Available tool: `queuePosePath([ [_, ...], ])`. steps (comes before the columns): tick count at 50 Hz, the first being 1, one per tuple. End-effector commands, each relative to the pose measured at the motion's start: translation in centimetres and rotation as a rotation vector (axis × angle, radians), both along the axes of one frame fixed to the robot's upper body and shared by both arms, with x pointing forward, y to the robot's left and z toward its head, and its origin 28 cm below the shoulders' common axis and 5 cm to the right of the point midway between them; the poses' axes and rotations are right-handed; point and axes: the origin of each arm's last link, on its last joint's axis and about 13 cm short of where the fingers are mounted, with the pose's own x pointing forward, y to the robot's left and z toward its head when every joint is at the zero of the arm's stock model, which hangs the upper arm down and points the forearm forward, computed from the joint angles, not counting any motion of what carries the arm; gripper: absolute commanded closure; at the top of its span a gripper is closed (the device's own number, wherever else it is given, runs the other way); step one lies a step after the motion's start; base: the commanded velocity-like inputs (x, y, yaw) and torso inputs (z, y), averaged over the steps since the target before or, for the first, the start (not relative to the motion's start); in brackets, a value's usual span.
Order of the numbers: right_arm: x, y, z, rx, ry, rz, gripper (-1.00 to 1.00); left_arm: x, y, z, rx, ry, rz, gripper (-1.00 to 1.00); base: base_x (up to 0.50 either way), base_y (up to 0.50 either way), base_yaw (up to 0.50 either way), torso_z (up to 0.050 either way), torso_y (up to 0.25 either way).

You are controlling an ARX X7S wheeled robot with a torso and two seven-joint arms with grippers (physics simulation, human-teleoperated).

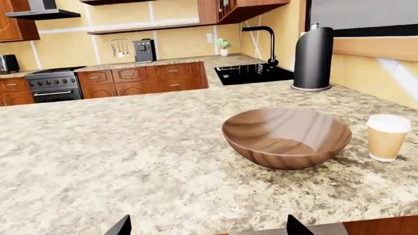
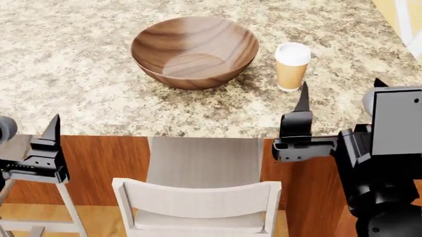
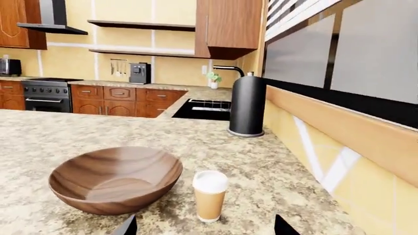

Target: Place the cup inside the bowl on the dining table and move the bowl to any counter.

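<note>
The right tool point(image 2: 298, 118) hangs just off the near edge of the bench point(image 2: 79, 74), its prongs spread and gripping nothing; in its wrist view both tips frame the bottom of the picture with open space between them. Straight ahead of it, close beyond the edge, stands the cup point(image 2: 291, 66), upright, lid on, apart from everything. Just to the side of the cup, toward the left arm, sits the bowl point(image 2: 194, 51), empty and near the cup but not touching it.

The left tool point(image 2: 46, 148) hovers lower, also short of the bench edge, likewise spread and empty, with the bowl ahead of it and off toward the right arm.

Further out beyond the bowl a black cylinder point(image 1: 313, 58) stands on the bench, then a sink and cabinets. A chair point(image 2: 197, 197) is tucked below the edge between the arms.

The step in hand looks like the reach for the cup; nothing is grasped yet. Next the right tool likely needs to go forward, straddle the cup below the lid, and close gently, since paper walls may crush.

No readable writing or brand shows anywhere.
</note>
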Motion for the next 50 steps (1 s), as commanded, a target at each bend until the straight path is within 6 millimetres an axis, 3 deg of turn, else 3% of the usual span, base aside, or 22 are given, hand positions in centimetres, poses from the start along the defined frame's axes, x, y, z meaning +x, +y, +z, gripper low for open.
queuePosePath([
  [1, 0.7, -1.7, 3.0, -0.008, 0.019, 0.017, -1.00, 0.2, 1.0, 3.5, 0.043, -0.002, 0.004, -1.00, 0.00, 0.00, 0.00, 0.000, 0.000],
  [21, -0.5, -2.4, 2.8, -0.023, 0.044, -0.007, -1.00, -1.0, 2.1, 3.3, 0.012, 0.090, 0.004, -1.00, 0.02, 0.00, 0.00, 0.000, 0.000],
  [50, -0.6, -2.7, 2.4, -0.023, 0.064, -0.006, -1.00, -1.4, 2.6, 3.2, 0.003, 0.086, 0.017, -1.00, 0.49, -0.07, 0.00, 0.000, 0.000],
])
